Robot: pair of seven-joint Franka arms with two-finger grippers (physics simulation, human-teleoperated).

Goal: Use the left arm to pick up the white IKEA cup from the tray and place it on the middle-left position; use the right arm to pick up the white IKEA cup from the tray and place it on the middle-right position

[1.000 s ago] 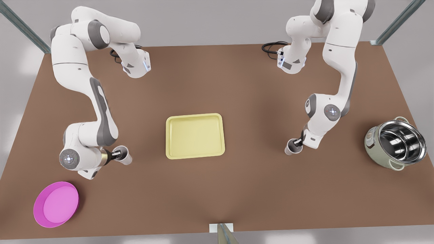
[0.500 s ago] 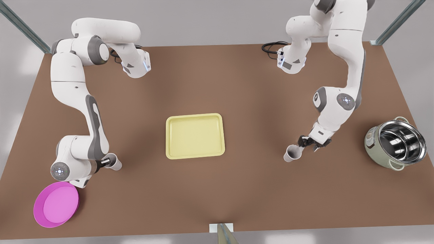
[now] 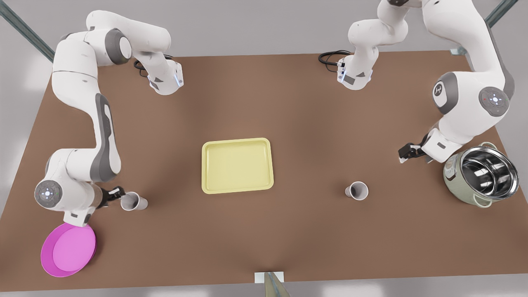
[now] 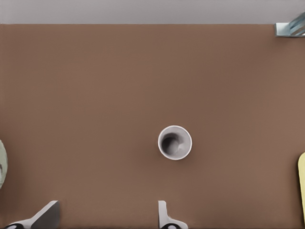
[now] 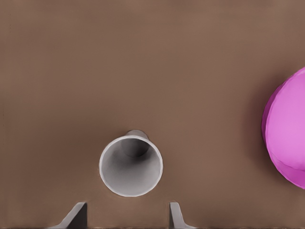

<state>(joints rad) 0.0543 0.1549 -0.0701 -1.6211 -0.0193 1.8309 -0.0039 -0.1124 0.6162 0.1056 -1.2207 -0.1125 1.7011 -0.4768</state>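
**Q:** What is met first, going outward from the near table edge?

**A:** The magenta dish (image 3: 68, 248) is shown nearest, at the front view's left. Just beyond it the first cup (image 3: 133, 201) is seen upright, mouth up, on the bare table (image 3: 264, 231), well apart from the tray (image 3: 237, 166). The right gripper (image 3: 117, 192) is held just beside this cup, on the dish side. Its fingers (image 5: 76, 215) are spread wider than the cup, and nothing is held.

**Q:** And toward the front view's right?

**A:** The second cup (image 3: 357, 191) is set upright on the table at about the same depth, between the tray and the steel pot (image 3: 480, 175). The left gripper (image 3: 403, 156) is found farther back, apart from this cup and close to the pot. Its fingers (image 4: 47, 217) are likewise wide and empty.

**Q:** On what relation does the coming move turn?

**A:** The tray is seen empty, and both placements are judged done, so only a retreat is judged to remain. Each cup lies ahead of its own open fingers, the left gripper's off to one side, so a pull upward or backward, away from the cup, is called for. Open table is offered round both cups. The dish rim beside the right wrist and the pot beside the left wrist are the edges to be minded.
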